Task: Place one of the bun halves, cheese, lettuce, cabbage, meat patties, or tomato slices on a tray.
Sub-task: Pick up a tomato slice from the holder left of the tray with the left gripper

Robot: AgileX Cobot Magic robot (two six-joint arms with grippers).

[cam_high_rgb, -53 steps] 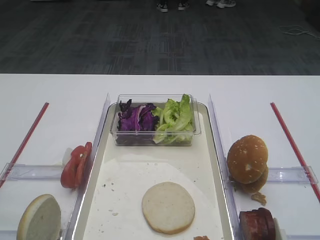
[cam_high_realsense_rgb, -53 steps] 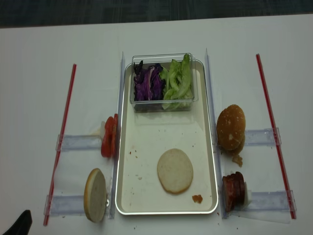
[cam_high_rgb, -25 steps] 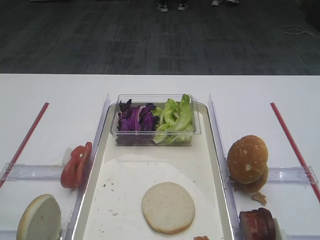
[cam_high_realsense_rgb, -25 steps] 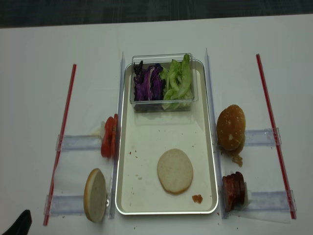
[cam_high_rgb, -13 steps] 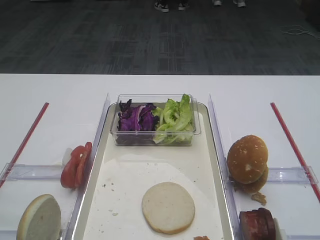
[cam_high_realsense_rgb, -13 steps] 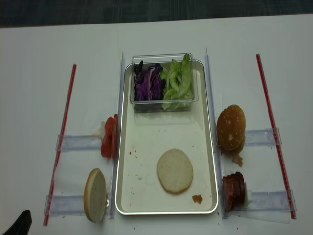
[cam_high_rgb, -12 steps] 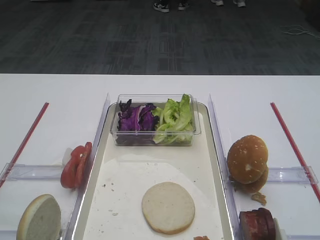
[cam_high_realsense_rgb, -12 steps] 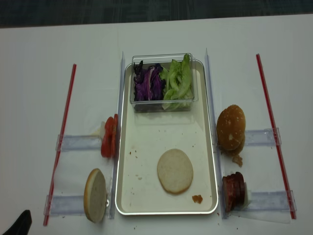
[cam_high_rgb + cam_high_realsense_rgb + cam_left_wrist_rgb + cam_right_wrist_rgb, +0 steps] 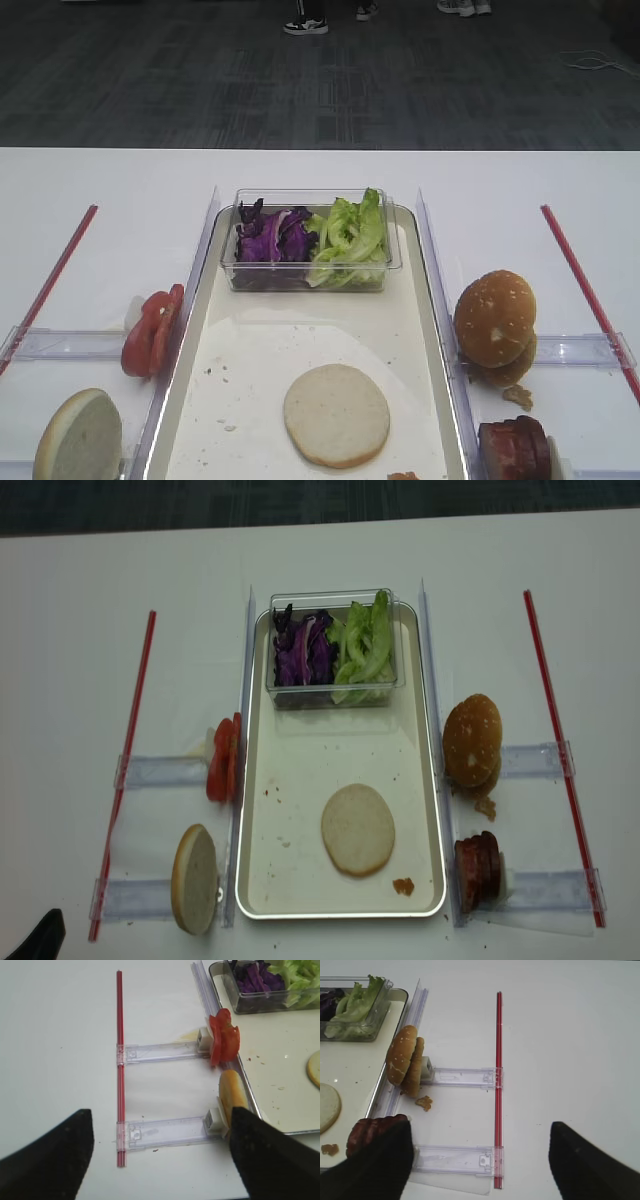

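Observation:
A pale flat bun half [image 9: 336, 414] lies on the tray [image 9: 300, 880]. In the clear tub at the tray's far end are purple cabbage [image 9: 270, 238] and green lettuce [image 9: 350, 238]. Red tomato slices [image 9: 223, 1042] and an upright bun half [image 9: 232, 1092] stand in the left racks. Golden bun tops [image 9: 402, 1055] and dark meat patties [image 9: 372, 1130] stand in the right racks. My left gripper [image 9: 160, 1160] hangs open above the near left rack, holding nothing. The right gripper [image 9: 480, 1160] is open above the near right rack, also holding nothing. No cheese is in view.
Red strips [image 9: 135, 750] [image 9: 560, 750] run along the outer ends of the clear plastic racks [image 9: 165, 1130] [image 9: 455, 1157]. Crumbs lie beside the golden buns [image 9: 424, 1103] and on the tray [image 9: 403, 885]. A dark fingertip [image 9: 40, 935] shows at the bottom left corner.

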